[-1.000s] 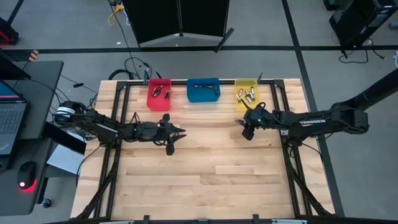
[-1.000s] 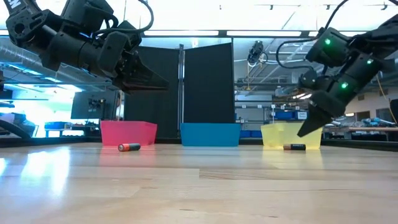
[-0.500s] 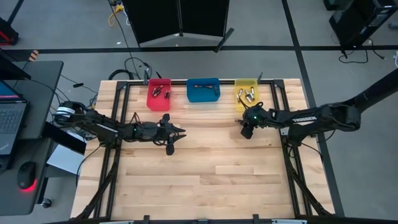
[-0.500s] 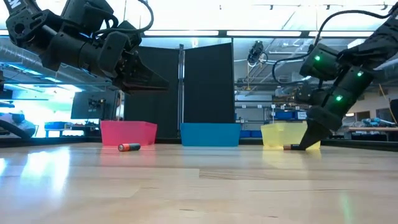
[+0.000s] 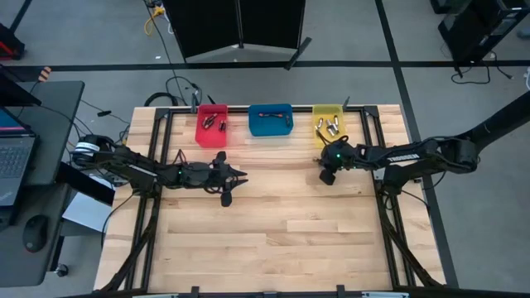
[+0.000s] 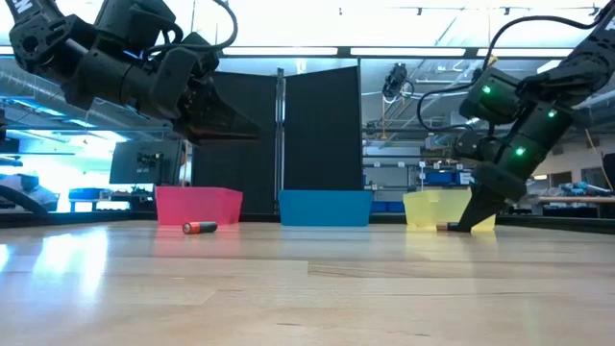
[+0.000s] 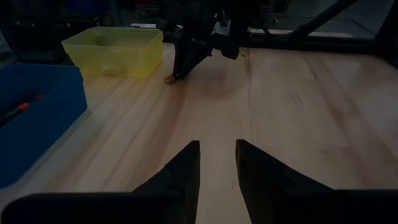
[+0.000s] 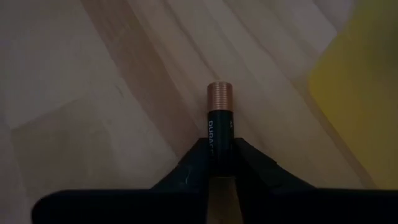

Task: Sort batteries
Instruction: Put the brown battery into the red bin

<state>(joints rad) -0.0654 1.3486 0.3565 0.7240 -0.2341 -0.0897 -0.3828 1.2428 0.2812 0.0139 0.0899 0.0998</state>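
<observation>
Right gripper (image 8: 221, 163) down on the bench (image 5: 273, 223), fingers clamping a copper-top battery (image 8: 220, 121) beside the yellow bin (image 5: 328, 125), left gripper (image 7: 217, 163) hovering, fingers parted, empty

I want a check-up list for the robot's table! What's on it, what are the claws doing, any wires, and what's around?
Surface: pale wooden plank table on a black frame.
Job's things: black cylindrical battery with copper end lying on the wood by the yellow plastic bin; orange-banded loose battery before the red plastic bin; blue plastic bin between them; cells lie in all three bins.
Clutter: nothing seen.
Grippers: right gripper down at the table, fingers either side of the black battery, grip unclear; left gripper open, raised above the table.
Cables: black cables on the floor behind.
Surroundings: black panel, side desk with laptop.
</observation>
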